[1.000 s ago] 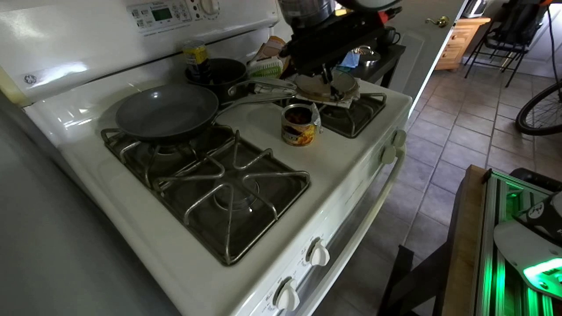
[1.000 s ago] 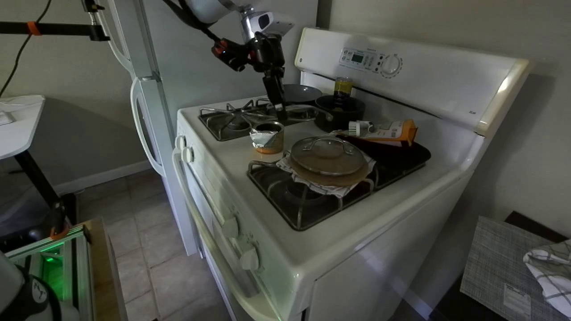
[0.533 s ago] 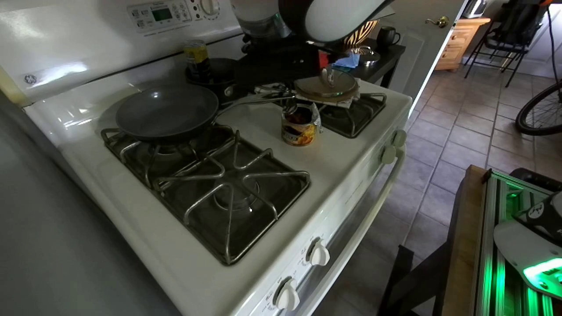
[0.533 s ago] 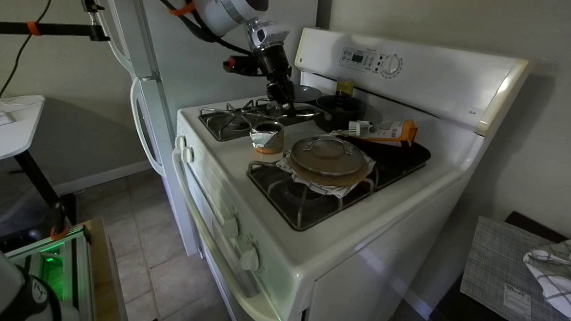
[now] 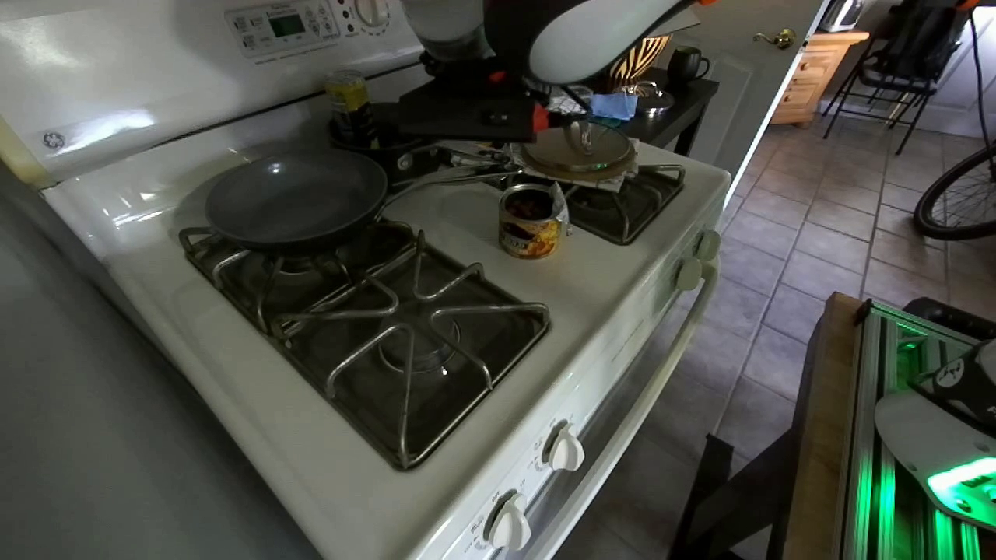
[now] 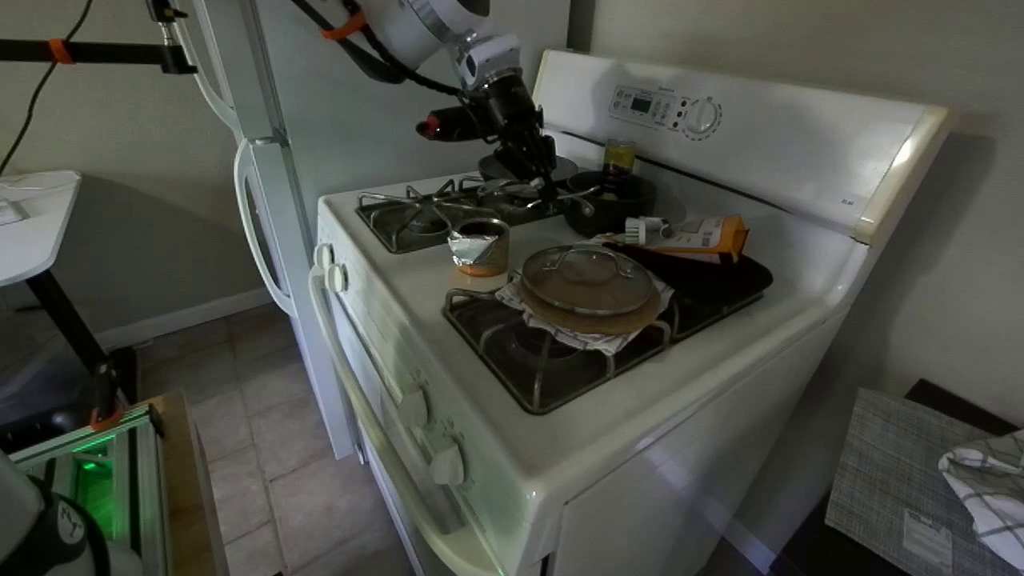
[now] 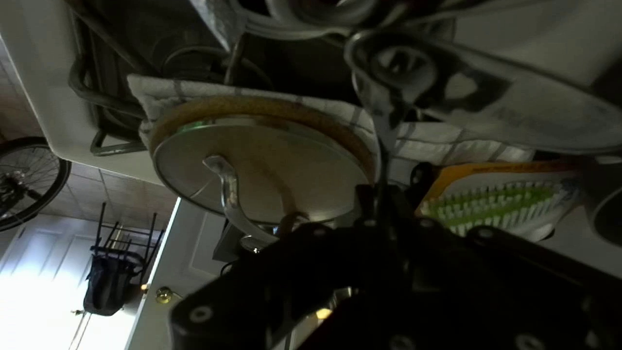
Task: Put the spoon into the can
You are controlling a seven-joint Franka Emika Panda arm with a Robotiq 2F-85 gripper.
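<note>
Gleaming silvery, the metal spoon (image 7: 386, 133) juts from the tightly pinched gripper (image 7: 379, 192). Lower than the gripper, and apart, stands the orange-labelled tin can (image 5: 529, 237); since a moment ago the gripper has shifted from it toward the black saucepan (image 6: 612, 216).

Both exterior views overlook the stove (image 5: 467, 237) from opposite ends; the wrist view, nearer, faces a lid (image 7: 265, 163).

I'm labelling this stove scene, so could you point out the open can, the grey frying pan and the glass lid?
Can (image 5: 531, 236): in an exterior view, on its label.
Frying pan (image 5: 294, 194): in an exterior view, on its inner base.
Glass lid (image 7: 272, 158): in the wrist view, on its glass top.
</note>
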